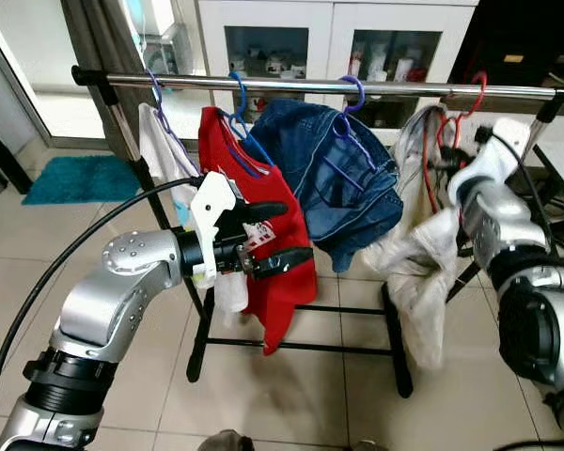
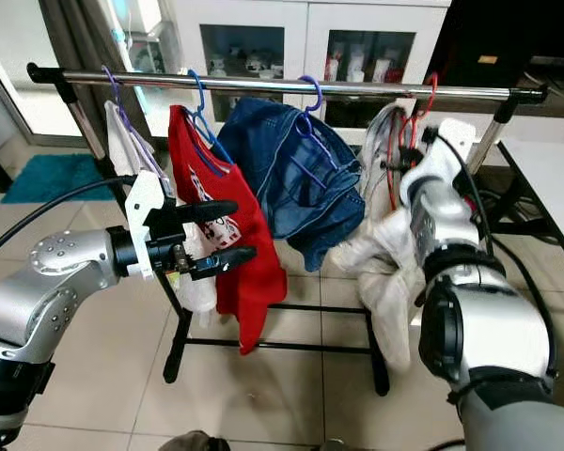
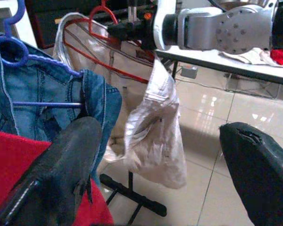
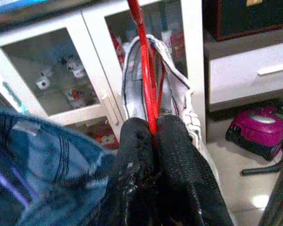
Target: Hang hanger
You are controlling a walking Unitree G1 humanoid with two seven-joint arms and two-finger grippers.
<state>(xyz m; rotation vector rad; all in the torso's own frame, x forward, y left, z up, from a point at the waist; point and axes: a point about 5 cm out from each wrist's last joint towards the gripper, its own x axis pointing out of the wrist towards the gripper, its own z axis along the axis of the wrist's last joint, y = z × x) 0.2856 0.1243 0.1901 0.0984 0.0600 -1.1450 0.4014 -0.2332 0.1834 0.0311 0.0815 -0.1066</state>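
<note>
While right gripper (image 4: 153,134) pinches red hanger (image 4: 146,70), no legible writing

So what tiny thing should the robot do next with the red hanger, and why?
Probably open the right end effector and back off. The red hanger looks already hooked over the rail with the pale garment hanging from it, and its fingers are shut on the hanger's wire. The left end effector is open by the red shirt.

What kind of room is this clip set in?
Probably a home's living or laundry area: a freestanding clothes rack of hangered garments on a tiled floor, glass-door cabinets behind it, and a magenta vacuum cleaner.
</note>
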